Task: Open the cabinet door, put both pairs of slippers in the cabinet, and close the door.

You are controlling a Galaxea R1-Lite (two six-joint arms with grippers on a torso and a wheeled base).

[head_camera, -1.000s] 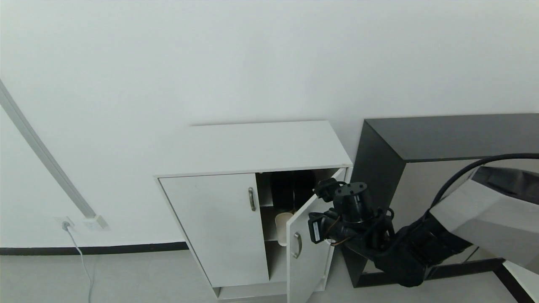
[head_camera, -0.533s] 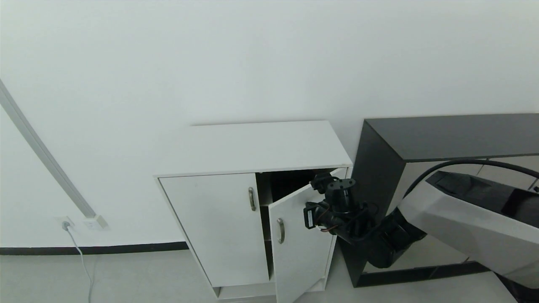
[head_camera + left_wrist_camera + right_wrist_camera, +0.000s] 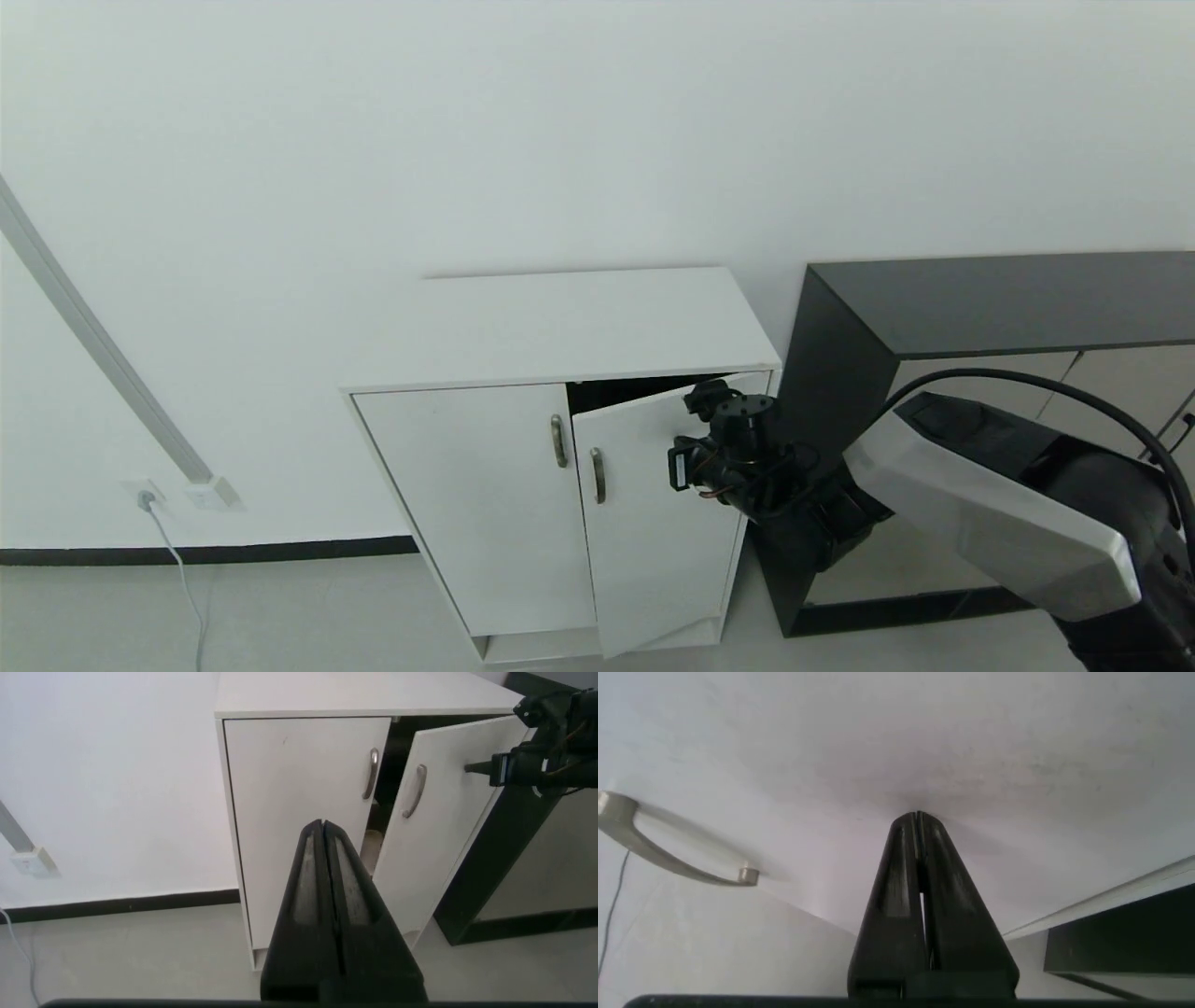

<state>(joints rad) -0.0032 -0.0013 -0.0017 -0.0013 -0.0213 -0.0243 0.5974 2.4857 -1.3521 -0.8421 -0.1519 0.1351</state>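
The white cabinet (image 3: 560,327) stands against the wall. Its left door (image 3: 476,504) is closed and its right door (image 3: 653,541) stands a narrow gap ajar, with a dark slit along its top. My right gripper (image 3: 702,396) is shut, and in the right wrist view its tip (image 3: 918,819) rests against the right door's face (image 3: 1018,756), off to the side of the door handle (image 3: 673,849). My left gripper (image 3: 322,826) is shut and empty, held back from the cabinet (image 3: 299,691) and pointing at it. Something pale (image 3: 374,838) shows through the door gap.
A black table (image 3: 990,299) stands right beside the cabinet, close to my right arm. A wall socket with a cable (image 3: 145,499) and a grey cable duct (image 3: 93,345) are on the wall to the left. Bare floor lies in front of the cabinet.
The right door has swung from about half open to almost closed, with my right gripper moving forward against it. The inside shelves have gone out of sight in the head view.
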